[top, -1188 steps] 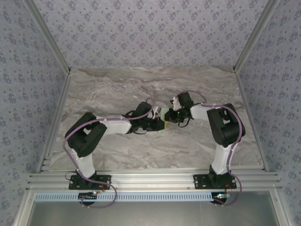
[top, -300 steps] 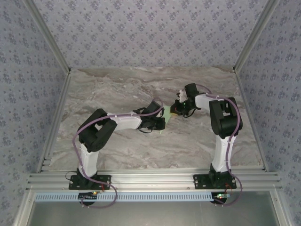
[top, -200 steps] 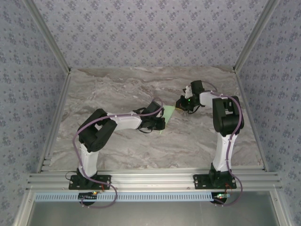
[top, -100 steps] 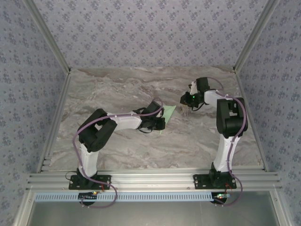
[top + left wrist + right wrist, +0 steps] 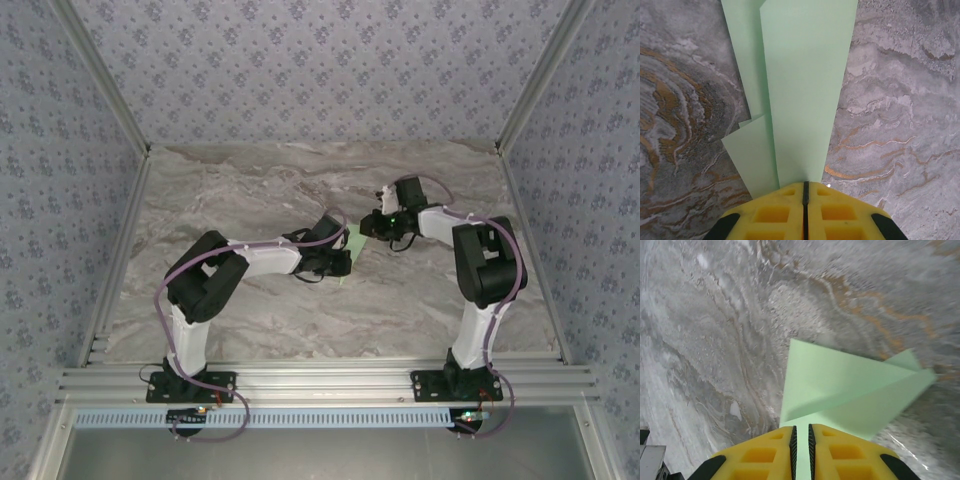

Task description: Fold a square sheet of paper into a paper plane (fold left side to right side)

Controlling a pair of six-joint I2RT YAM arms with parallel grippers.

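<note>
Left jaws clenched on one end of the paper plane (image 5: 805, 90) lying flat on the desk (image 5: 900, 125), right jaws barely cracked at its other end, can't tell if pinching — so I'd guess the left-over-right fold next needs a firm pinch there.

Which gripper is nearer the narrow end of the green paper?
Left. The left gripper is shut on the green paper's narrow end; the right gripper is at the opposite, wider end.
</note>
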